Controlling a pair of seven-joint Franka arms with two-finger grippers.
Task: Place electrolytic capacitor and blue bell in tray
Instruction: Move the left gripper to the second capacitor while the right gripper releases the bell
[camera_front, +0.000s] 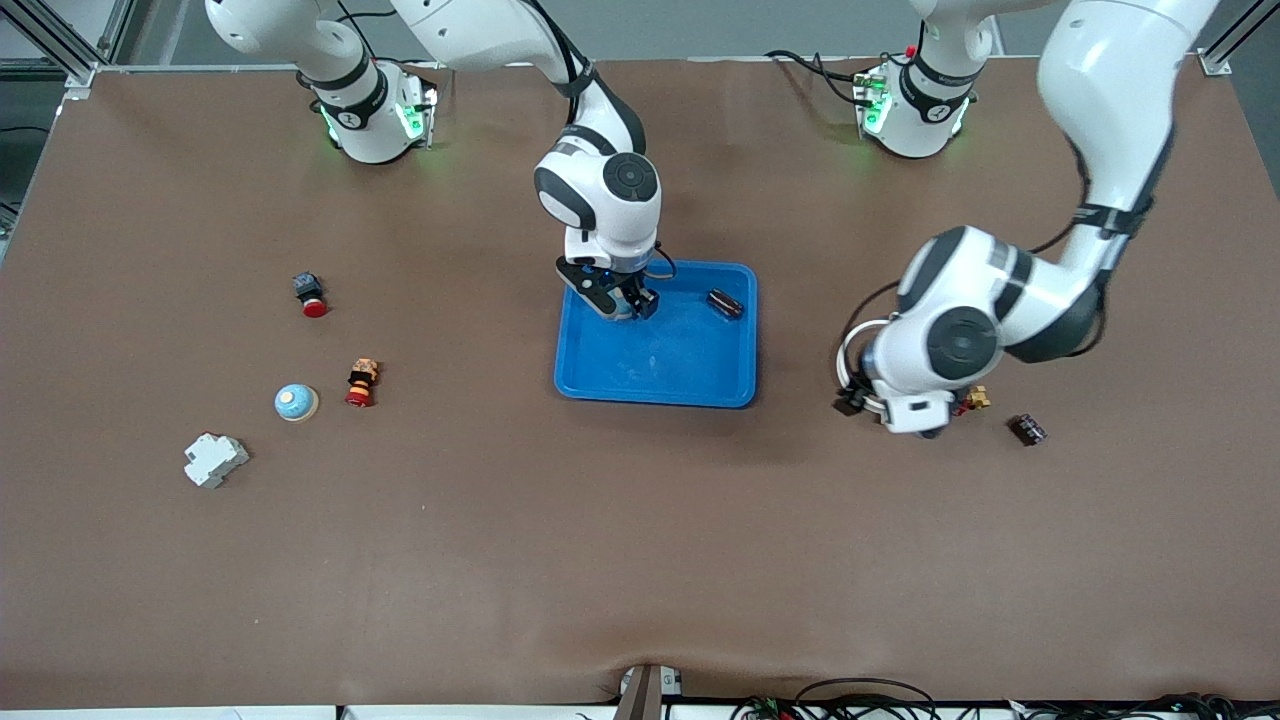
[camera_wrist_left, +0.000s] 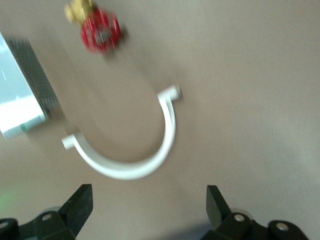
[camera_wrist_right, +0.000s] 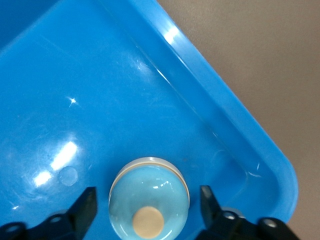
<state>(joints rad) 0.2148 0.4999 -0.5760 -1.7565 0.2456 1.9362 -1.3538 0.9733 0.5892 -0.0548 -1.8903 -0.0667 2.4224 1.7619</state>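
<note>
Lowest in the front view sits 1 white plastic block (camera_front: 215, 459), and just above it in the frame, toward the left arm's end of the table, 1 blue bell (camera_front: 296, 402) rests on the brown table (camera_front: 600, 560). Higher in the frame than that bell stand 2 red-capped buttons (camera_front: 361, 382) (camera_front: 311, 294). At mid-frame lies 1 blue tray (camera_front: 650, 372), and 1 capacitor (camera_front: 725, 304), a dark little cylinder, lies inside it near the upper corner toward the left arm's end. The right gripper (camera_front: 628, 308) hangs low over the tray's upper corner at the right arm's end. Its wrist view shows a second bell (camera_wrist_right: 149, 200) sitting on the tray floor between its fingers (camera_wrist_right: 85, 210), which are spread, with a gap on each side, so nothing is held. That makes 2 bells, 1 in the tray and 1 out. I judge the bell light, hard and glossy, so the dome would slip; pinching low across the rim looks safest. The capacitor looks light and stiff and could roll. The left gripper (camera_wrist_left: 147, 199) moves fast with fingers spread over bare table, above 1 white curved clip (camera_wrist_left: 150, 145), 1 red valve (camera_wrist_left: 101, 32) and 1 grey box (camera_wrist_left: 22, 90). Also near it, 1 black block (camera_front: 1027, 429) lies in the front view.
</note>
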